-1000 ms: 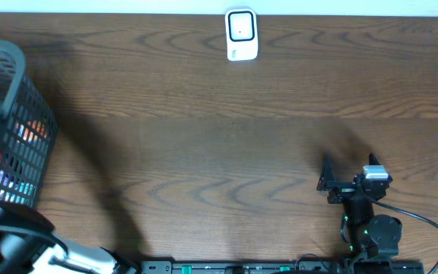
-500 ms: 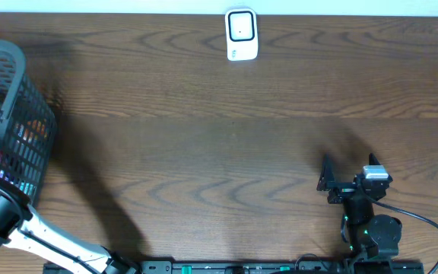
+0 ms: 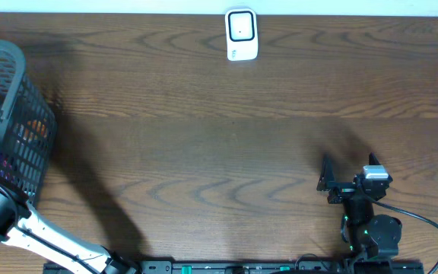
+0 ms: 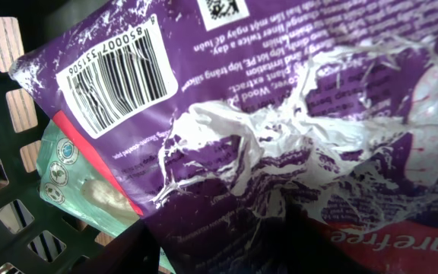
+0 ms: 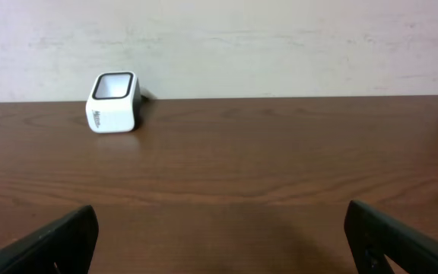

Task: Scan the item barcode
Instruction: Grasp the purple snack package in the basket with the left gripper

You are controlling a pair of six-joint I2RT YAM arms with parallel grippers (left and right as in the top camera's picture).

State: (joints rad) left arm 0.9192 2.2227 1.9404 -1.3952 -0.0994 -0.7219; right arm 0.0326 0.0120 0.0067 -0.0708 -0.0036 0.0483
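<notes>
Right arm (image 3: 365, 221): black links, pale grey wrist block, green lights at base
Right gripper (image 5: 220, 217): black fingers
Cable (image 3: 432, 221): black, looping
Left arm (image 3: 52, 237): white link, black joint

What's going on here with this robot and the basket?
The left arm is reaching into the dark grey plastic mesh basket at the left edge of the brown wooden table. Its camera is close over a crinkled purple foil packet with the barcode label facing up. Whether the packet is gripped is unclear. The right hand sits open near the front edge, holding nothing. The small white box-shaped scanner waits at the far edge.
</notes>
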